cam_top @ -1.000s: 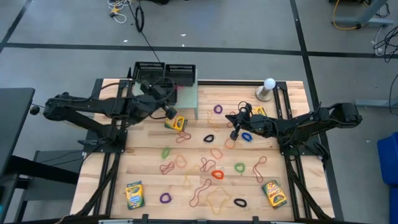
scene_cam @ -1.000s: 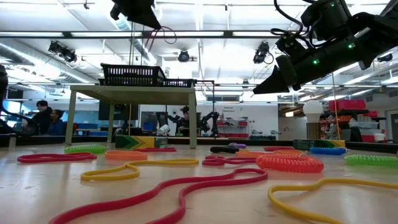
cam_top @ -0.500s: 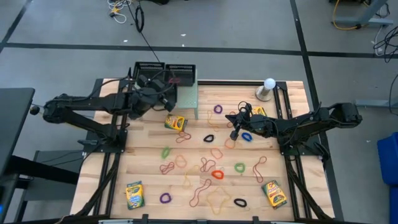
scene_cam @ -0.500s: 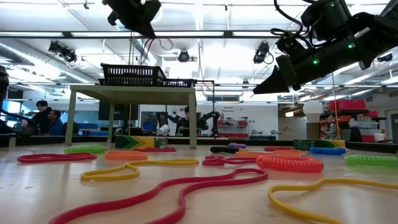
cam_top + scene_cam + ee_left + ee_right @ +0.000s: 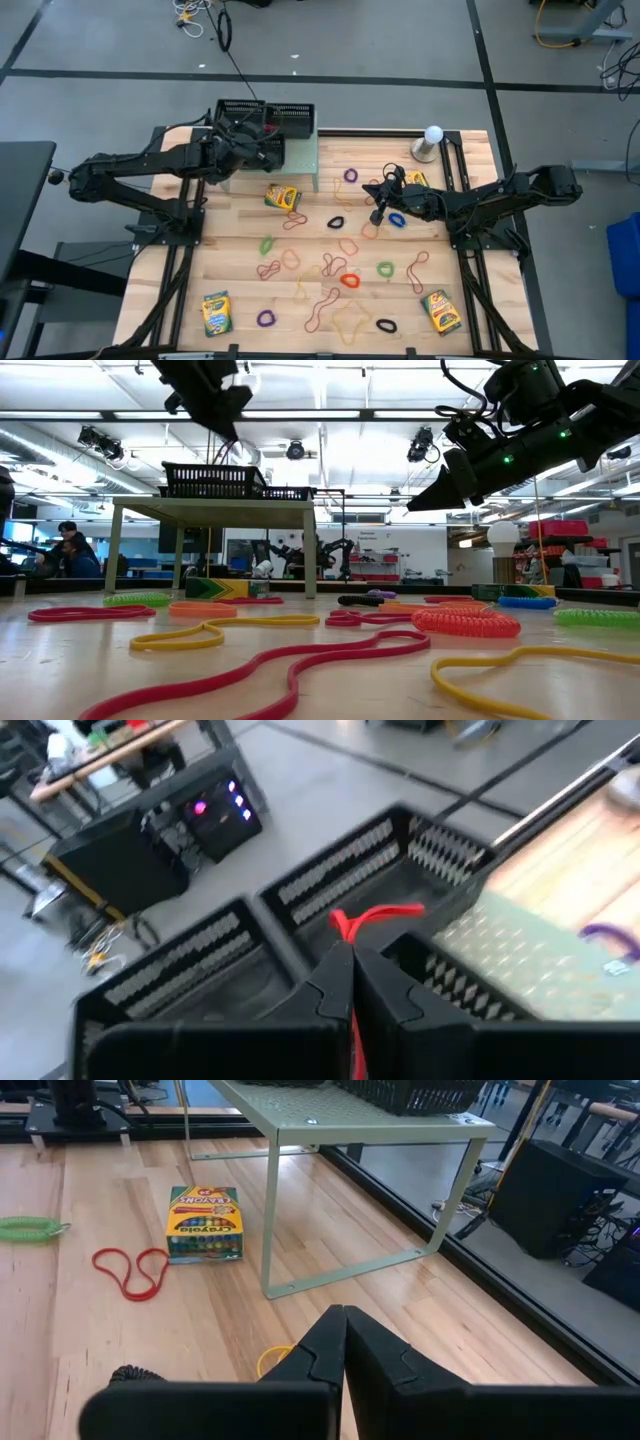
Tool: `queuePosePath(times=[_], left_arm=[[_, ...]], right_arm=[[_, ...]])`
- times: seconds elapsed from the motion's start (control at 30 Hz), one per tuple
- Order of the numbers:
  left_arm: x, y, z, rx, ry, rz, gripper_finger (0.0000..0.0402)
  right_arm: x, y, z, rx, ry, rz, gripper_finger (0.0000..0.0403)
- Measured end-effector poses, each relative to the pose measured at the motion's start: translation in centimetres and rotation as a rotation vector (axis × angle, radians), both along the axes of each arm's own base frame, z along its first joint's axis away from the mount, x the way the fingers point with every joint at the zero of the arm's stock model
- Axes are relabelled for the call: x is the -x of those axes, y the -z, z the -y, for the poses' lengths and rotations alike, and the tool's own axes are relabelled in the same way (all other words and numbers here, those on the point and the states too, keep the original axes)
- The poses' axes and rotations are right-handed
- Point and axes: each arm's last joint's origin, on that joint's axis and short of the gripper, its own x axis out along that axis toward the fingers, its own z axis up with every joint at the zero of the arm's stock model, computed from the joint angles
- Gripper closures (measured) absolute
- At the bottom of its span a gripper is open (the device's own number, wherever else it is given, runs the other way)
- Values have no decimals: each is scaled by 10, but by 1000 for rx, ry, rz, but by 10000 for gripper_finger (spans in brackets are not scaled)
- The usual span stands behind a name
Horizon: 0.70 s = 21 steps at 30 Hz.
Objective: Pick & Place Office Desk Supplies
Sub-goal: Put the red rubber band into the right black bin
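Over the bench (image 5: 230,300), at its eleven o'clock corner, three black mesh trays (image 5: 266,116) sit on a green stand, and the left claw (image 5: 350,982) hangs right above them, pinched shut on a red rubber band (image 5: 375,917) whose loop trails toward a farther tray. The right claw (image 5: 377,213) waits shut and empty at mid-bench, around three o'clock.

My overhead camera looks straight down on the whole desk (image 5: 240,250). The low one sits at desk level, facing the room. Both share the mesh trays (image 5: 266,117), which the blurry left wrist camera seemingly hovers near.
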Motion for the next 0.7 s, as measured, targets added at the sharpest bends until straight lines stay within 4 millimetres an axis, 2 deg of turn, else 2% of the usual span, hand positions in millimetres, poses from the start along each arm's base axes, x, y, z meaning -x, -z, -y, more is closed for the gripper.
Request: queuePosePath(times=[0.33, 0.7], left_arm=[[6, 2, -14, 24, -64, 0, 394], [2, -13, -37, 35, -5, 205, 394]], right_arm=[[0, 0, 0, 0, 0, 0, 387], [0, 0, 0, 0, 0, 0, 387]])
